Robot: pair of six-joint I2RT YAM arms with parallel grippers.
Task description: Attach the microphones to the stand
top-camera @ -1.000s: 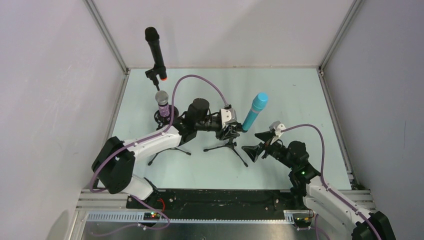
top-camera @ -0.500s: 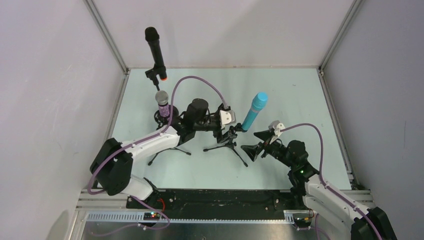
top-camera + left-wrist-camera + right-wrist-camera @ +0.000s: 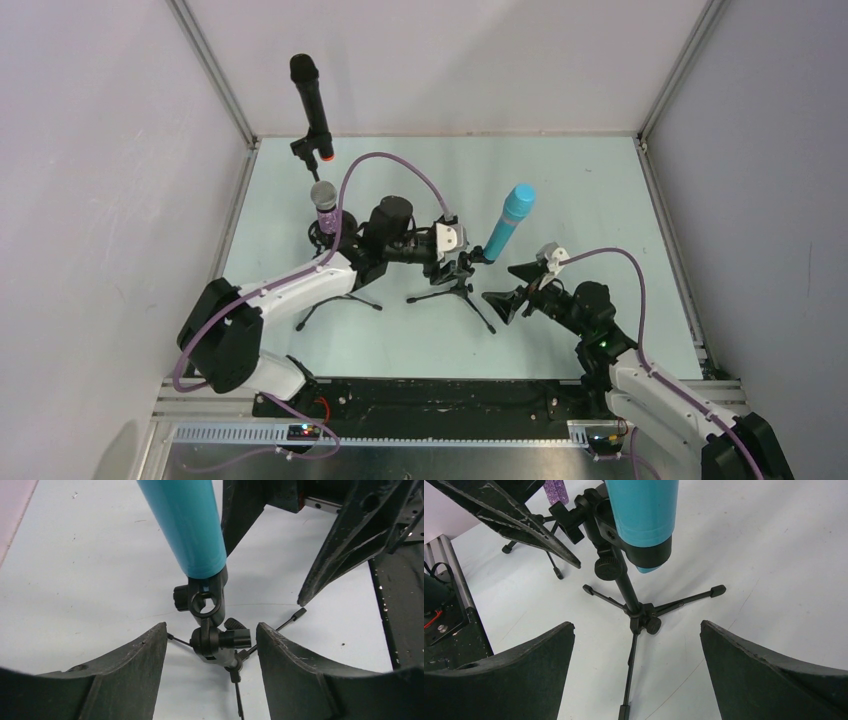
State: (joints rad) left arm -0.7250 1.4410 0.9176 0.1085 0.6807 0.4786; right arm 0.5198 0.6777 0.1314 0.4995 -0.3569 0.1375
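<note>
Pale green table [image 3: 580,190], white walls [image 3: 450,60]

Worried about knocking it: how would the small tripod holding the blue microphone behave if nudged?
Probably top-heavy: the blue microphone leans out above the tripod, whose legs are thin, so it may tip toward the lean. It looks light and might slide on the smooth table.

Smooth, faintly glossy light blue microphone [image 3: 185,525], matt black stand [image 3: 626,587], scuffed matt left pincer fingers [image 3: 125,670]
</note>
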